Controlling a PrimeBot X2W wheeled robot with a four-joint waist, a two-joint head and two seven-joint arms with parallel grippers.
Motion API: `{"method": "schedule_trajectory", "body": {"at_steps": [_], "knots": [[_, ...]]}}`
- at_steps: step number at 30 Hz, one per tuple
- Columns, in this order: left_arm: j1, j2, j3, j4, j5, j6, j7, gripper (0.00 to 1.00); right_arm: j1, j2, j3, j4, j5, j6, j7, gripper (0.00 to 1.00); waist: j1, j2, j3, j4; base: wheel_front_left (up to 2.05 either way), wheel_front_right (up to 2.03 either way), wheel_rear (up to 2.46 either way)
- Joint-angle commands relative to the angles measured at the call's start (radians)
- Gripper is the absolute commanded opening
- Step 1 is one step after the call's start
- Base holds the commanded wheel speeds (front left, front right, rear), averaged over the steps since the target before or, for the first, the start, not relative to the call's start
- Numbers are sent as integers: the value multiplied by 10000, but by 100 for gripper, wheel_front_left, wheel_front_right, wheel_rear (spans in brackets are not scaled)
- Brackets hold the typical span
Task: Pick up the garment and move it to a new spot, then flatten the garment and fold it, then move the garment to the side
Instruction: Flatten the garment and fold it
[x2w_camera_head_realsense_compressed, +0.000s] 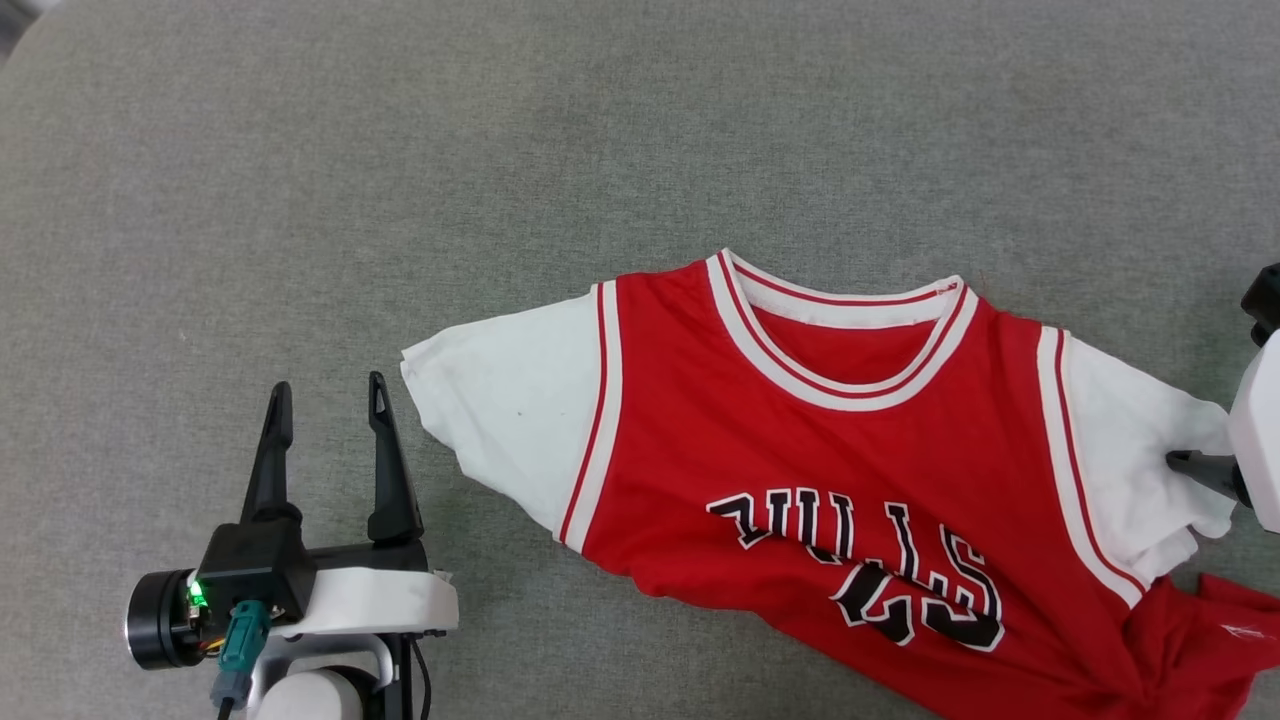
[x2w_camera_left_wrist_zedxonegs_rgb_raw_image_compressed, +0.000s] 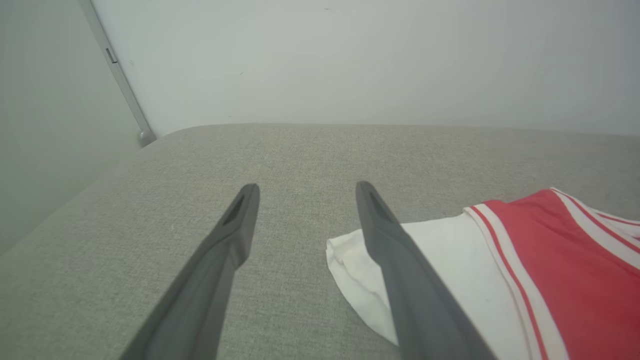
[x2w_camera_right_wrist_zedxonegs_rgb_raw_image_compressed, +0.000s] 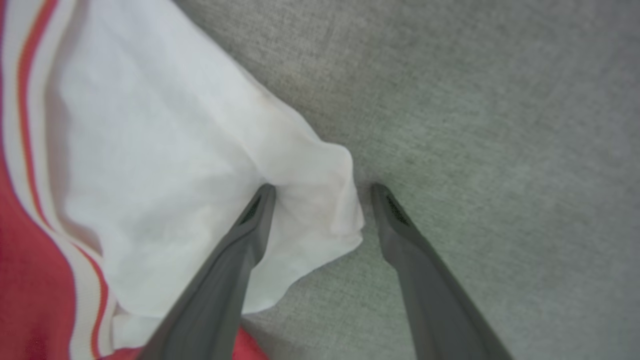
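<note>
While the left claw and right claw gape, each borders a garment sleeve edge.

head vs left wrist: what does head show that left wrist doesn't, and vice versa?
Head view: the garment with its striped collar and black lettering, and the right pincer at the far white sleeve. Left wrist view: a pale wall and a metal strip behind the grey surface. Both: the open left pincer beside the near white sleeve.
</note>
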Motion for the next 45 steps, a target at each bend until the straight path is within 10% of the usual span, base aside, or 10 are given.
{"method": "schedule_trajectory", "body": {"at_steps": [1,2,3,4,20,29,45], "knots": [[-191,-13,18,30,22,-69,-25,100,635,594,469,355,84,-2,-186,100,0,0,-6,-18,0,0,0],[-211,-14,49,57,4,-68,-25,100,679,722,557,350,128,0,-392,100,0,0,-37,-52,0,0,0],[-212,-17,105,73,-23,-90,-25,100,681,808,611,329,172,6,-616,20,0,0,-77,-104,0,0,0],[-209,-18,159,88,-47,-135,-25,100,663,851,663,263,229,15,-832,0,0,0,-139,-159,0,0,0],[-1606,1911,429,905,-45,-1592,1548,100,113,-637,178,-1744,252,-5,-3491,0,0,0,-1393,-823,0,0,0],[-3440,3568,-339,751,-905,-2705,5119,100,720,-772,-263,-2688,-62,-5,-3593,0,0,0,-1299,-1044,0,0,0],[-6304,7006,-4137,834,-5150,-2783,10897,100,898,-416,-714,-3303,-445,-5,-3436,0,0,0,-490,-1268,0,0,0]]}}
